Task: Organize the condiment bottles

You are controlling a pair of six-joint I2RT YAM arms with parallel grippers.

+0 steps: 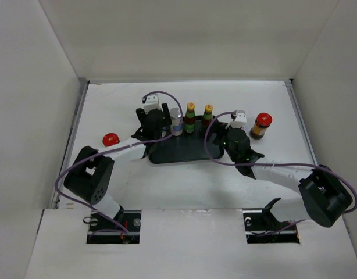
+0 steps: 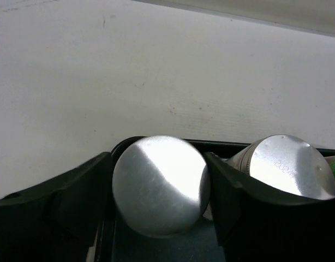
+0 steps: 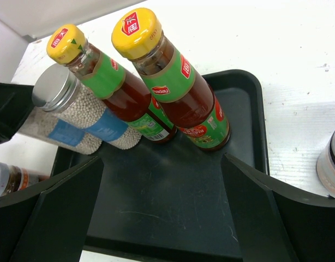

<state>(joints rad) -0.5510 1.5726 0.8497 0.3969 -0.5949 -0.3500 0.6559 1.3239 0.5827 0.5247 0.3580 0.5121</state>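
Two yellow-capped sauce bottles (image 1: 191,116) (image 1: 208,116) stand side by side at the back of the black tray (image 1: 184,154). A white shaker (image 1: 177,122) with a blue label and a silver lid stands to their left. My left gripper (image 1: 157,119) is at the tray's back left corner. Its fingers are open around a silver-lidded container (image 2: 159,185) that stands in the tray, right beside the shaker (image 2: 290,166). My right gripper (image 3: 165,218) hangs open over the tray's right end, in front of the sauce bottles (image 3: 178,82), with nothing between its fingers. One red-capped jar (image 1: 261,125) stands right of the tray and a red lid lies (image 1: 110,139) left of it.
A small container with brownish contents (image 3: 12,177) shows at the left edge of the right wrist view. A pale container (image 3: 332,164) stands off the tray's right side. White walls close in the table on the left, back and right.
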